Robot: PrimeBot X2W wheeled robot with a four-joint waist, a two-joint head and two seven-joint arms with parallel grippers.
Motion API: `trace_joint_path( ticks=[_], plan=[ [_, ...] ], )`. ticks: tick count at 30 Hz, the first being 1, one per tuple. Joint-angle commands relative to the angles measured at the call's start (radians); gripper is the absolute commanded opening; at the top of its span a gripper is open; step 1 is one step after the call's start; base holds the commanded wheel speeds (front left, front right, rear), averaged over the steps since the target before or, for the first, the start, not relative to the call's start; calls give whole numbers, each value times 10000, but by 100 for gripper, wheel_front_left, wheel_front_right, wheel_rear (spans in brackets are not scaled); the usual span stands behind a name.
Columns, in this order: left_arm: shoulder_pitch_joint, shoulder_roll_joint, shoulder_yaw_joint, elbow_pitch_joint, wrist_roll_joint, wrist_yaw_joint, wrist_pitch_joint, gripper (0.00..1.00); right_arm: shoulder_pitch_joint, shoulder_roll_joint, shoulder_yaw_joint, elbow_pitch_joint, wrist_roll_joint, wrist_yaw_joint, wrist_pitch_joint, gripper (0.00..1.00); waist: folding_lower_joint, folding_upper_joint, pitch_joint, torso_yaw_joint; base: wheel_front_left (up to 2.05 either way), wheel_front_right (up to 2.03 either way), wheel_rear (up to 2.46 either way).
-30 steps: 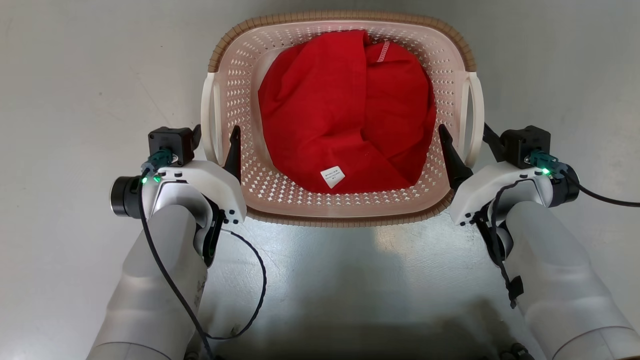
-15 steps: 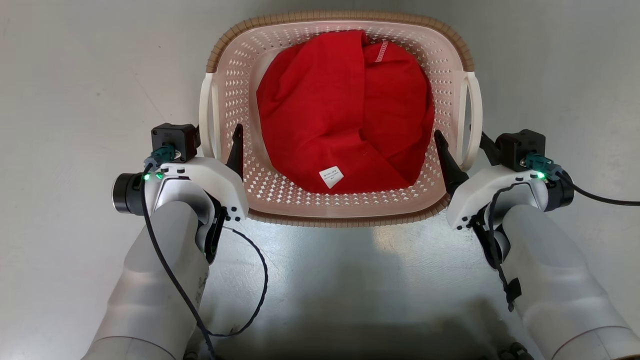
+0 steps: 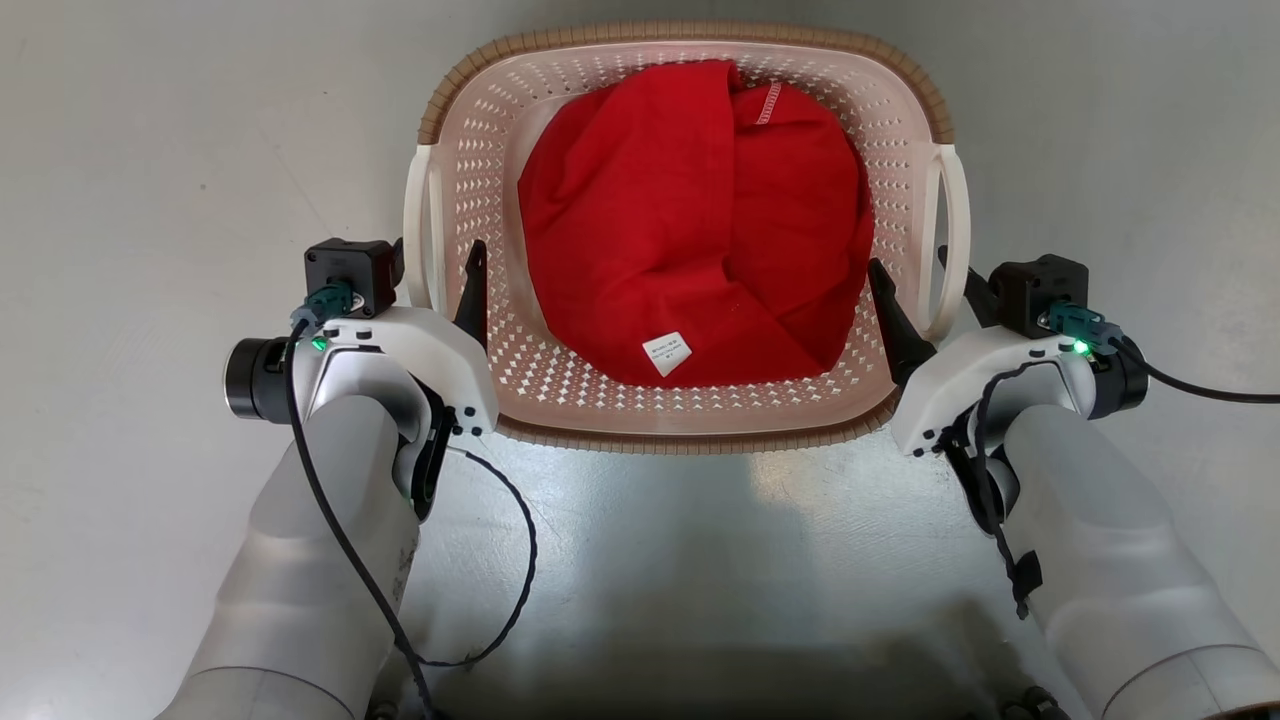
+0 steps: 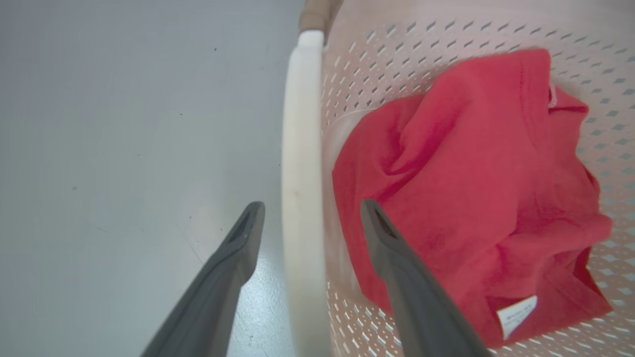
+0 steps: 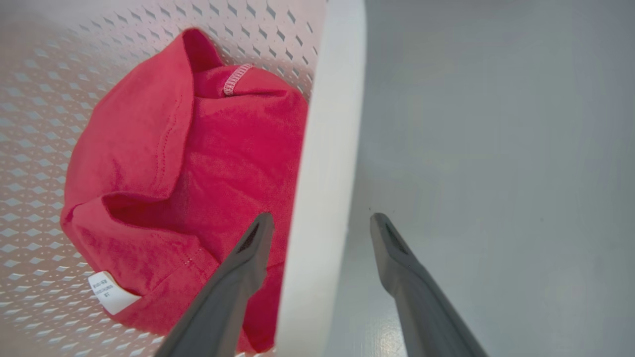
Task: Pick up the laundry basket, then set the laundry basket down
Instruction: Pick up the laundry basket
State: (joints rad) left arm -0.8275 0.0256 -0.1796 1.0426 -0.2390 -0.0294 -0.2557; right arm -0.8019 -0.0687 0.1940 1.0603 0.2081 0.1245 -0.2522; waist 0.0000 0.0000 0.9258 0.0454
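Fingers (image 3: 470,295) of the left gripper (image 3: 435,262) (image 4: 311,206) stand spread apart on either side of the left white handle (image 3: 418,230) (image 4: 300,148). One finger is outside over the grey floor (image 3: 150,150) and the other is inside the wall. In the left wrist view the handle runs up between them with a gap at each tip, so nothing is clamped.

The laundry basket (image 3: 680,435) stands on the floor between the two pale forearms, its brown rim facing the robot. A crumpled red garment (image 3: 690,220) (image 4: 476,198) (image 5: 198,163) lies in its bottom. The garment's white label (image 3: 665,352) is turned up near the basket's near wall, about midway between the handles.

At the basket's right side, the right white handle (image 3: 955,230) (image 5: 332,124) passes between the fingers of the right gripper (image 3: 915,265) (image 5: 321,218). These are also held wide. The inner finger is inside the basket, just beside the handle over the red cloth. The outer finger is over the floor, clearly apart from the handle. A black cable (image 3: 1200,392) leads off from the right wrist toward the right.
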Motion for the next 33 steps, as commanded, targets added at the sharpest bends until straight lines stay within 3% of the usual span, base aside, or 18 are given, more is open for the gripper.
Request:
trace_joint_path(
  ticks=[1, 4, 6, 7, 8, 9, 10, 11, 16, 33],
  plan=[
    [187, 246, 152, -37, -67, 98, -61, 100, 367, 185, 212, 4, 93, 62, -95, 100, 0, 0, 13, 6, 0, 0, 0],
    [149, 246, 84, -9, -68, 80, -61, 100, 350, 185, 222, 20, 184, 62, -95, 100, 0, 0, 48, 23, 0, 0, 0],
    [109, 246, 8, 6, -47, 37, -61, 94, 331, 185, 220, 82, 302, 62, -95, 72, 0, 0, 77, 31, 0, 0, 0],
    [85, 246, -58, 57, -32, -40, -61, 49, 313, 185, 222, 114, 362, 62, -95, 35, 0, 0, 92, 31, 0, 0, 0],
    [38, 246, -106, -6, -18, -101, -61, 38, 286, 185, 225, 132, 391, 62, -95, 25, 0, 0, 121, 32, 0, 0, 0],
    [38, 246, -106, -6, -18, -101, -61, 38, 286, 185, 225, 132, 391, 62, -95, 25, 0, 0, 121, 32, 0, 0, 0],
    [15, 246, -161, -19, 6, -142, -61, 0, 278, 185, 201, 180, 490, 62, -95, 4, 0, 0, 137, 36, 0, 0, 0],
    [-7, 246, -239, 54, 26, -186, -61, 0, 279, 185, 202, 204, 648, 62, -95, 0, 0, 0, 141, 38, 0, 0, 0],
    [-127, 246, -543, 253, -123, -273, -61, 0, 392, 185, 502, 322, 1239, 62, -95, 0, 0, 0, -73, 1, 0, 0, 0],
    [91, 246, -2059, 1863, -1323, -335, 38, 0, 789, 185, 3185, 1419, 3422, 62, 445, 0, 0, 0, -1884, -660, 0, 0, 0]
  ],
)
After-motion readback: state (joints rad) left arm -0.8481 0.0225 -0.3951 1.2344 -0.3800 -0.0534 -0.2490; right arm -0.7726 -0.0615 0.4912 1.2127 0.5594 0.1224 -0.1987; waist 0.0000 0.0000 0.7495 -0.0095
